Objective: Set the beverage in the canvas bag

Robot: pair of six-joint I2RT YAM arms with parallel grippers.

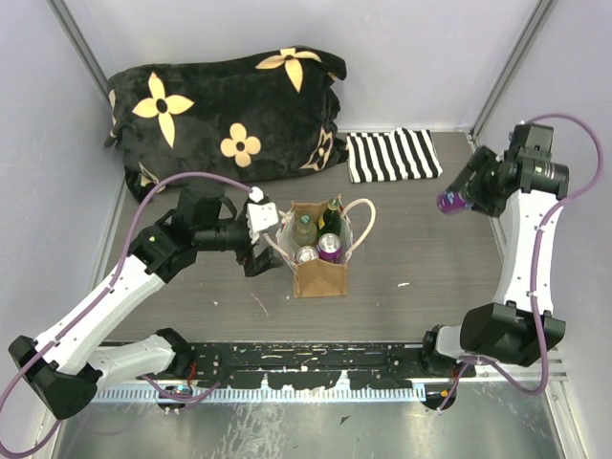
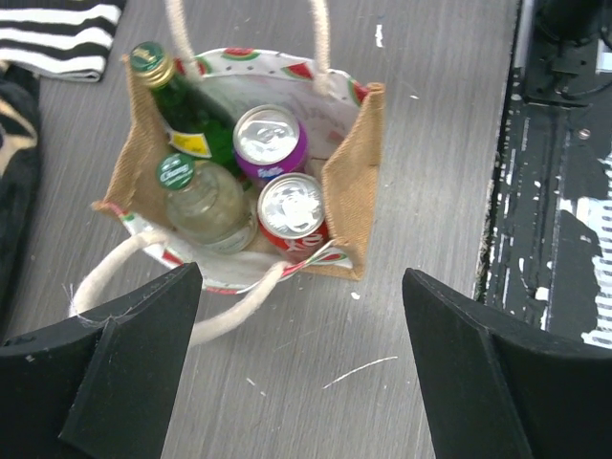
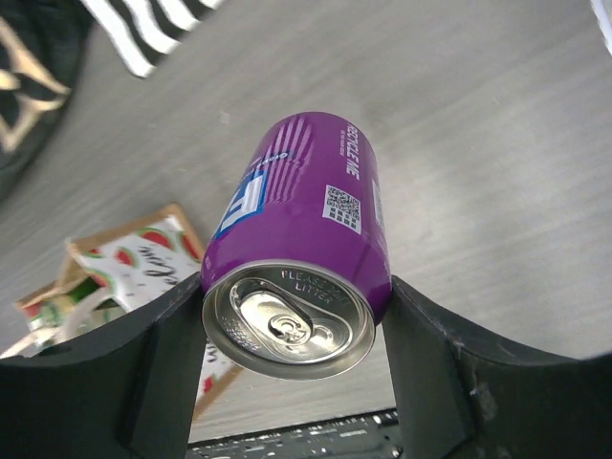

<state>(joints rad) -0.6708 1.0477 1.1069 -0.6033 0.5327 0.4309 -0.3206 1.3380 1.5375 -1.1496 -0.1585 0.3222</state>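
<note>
The tan canvas bag point(image 1: 319, 277) with cream rope handles stands at the table's middle, and also shows in the left wrist view point(image 2: 354, 186) and the right wrist view point(image 3: 134, 263). It holds two bottles point(image 2: 206, 196) and two cans point(image 2: 292, 206). My right gripper point(image 1: 459, 198) is shut on a purple beverage can point(image 3: 301, 253), held in the air at the far right, well away from the bag. My left gripper point(image 2: 296, 363) is open and empty, just left of the bag near one rope handle point(image 2: 143, 277).
A black flowered cushion point(image 1: 225, 110) lies at the back left. A black-and-white striped cloth point(image 1: 392, 155) lies at the back, right of the cushion. A black rail point(image 1: 316, 359) runs along the near edge. Grey walls close in both sides.
</note>
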